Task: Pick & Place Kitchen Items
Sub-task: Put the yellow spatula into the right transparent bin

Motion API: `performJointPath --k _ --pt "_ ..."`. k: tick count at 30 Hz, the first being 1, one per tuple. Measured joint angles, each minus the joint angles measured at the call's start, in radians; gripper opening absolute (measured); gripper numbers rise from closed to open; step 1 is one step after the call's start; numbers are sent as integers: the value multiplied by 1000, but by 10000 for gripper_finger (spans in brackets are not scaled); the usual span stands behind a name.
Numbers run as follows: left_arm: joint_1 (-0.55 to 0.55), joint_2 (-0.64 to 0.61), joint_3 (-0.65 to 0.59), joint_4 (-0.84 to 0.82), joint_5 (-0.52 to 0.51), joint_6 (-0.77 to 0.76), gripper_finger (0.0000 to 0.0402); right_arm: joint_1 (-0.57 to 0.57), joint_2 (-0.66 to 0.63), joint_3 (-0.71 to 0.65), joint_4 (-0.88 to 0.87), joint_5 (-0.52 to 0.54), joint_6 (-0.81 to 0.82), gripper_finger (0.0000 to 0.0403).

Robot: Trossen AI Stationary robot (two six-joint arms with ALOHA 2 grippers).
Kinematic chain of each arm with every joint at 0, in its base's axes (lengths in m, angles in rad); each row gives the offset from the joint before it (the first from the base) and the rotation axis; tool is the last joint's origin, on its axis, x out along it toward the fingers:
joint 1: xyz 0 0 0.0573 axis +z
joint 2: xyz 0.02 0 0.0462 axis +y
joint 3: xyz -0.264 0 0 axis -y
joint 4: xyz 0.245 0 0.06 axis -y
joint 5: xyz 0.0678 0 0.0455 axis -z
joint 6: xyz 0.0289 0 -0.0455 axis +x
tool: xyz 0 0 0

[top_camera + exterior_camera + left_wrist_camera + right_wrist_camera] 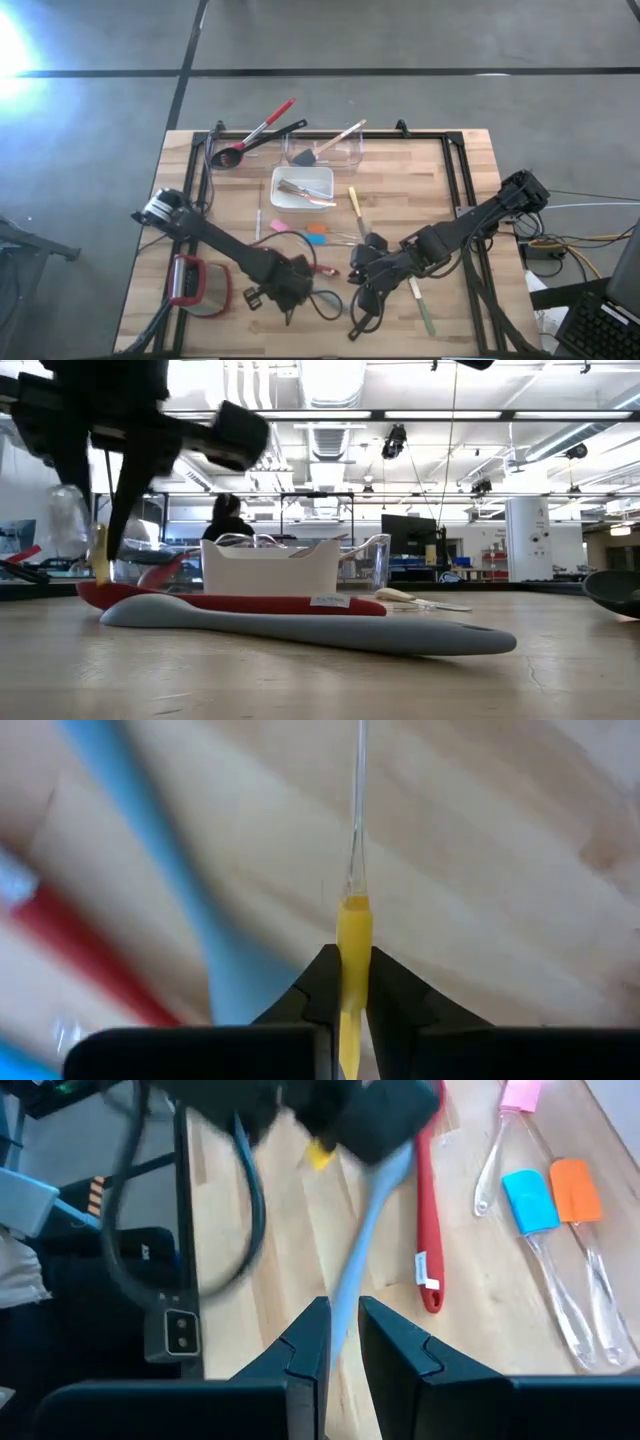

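My left claw (345,982) is pinched on a thin yellow-headed tool (354,925) with a clear stem, low at about 6 o'clock on the desk (450,180). The hold is right at the yellow end, so I judge the long clear stem could swing or slip out once I lift, and the tool could twist in the fingers.

My right claw (343,1342) sits just beside it toward 5 o'clock, fingers nearly together with a narrow gap, and the grey-blue spatula (368,1230) runs up from that gap; I can't tell whether it is actually held. The two arms are very near each other here, so any sideways move risks a knock between them, or a sweep into the red utensil (428,1220) and the blue and orange silicone pieces (550,1195) close by.

From overhead, both claws are dark masses over dark cable, and the yellow tool is hidden under the left arm. The low camera shows the left claw plainly at 10 o'clock. The white dish (302,187) at centre and the clear tub (325,150) at 12 o'clock already hold utensils, but I can't make out which ones.
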Motion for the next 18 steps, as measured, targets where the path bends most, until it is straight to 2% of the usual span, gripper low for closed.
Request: performJointPath --k 4,10,14,18 --pt "10 -150 -104 52 -67 -56 30 0 0 0 -34 47 -43 52" --pt "80 -418 -280 226 -236 -110 30 -13 -29 0 -88 236 -128 52" --pt "175 -581 -401 434 -305 -91 30 -34 -49 0 -93 416 -197 52" --pt "302 -704 -522 738 -306 -28 30 -67 -59 0 -92 568 -281 52"
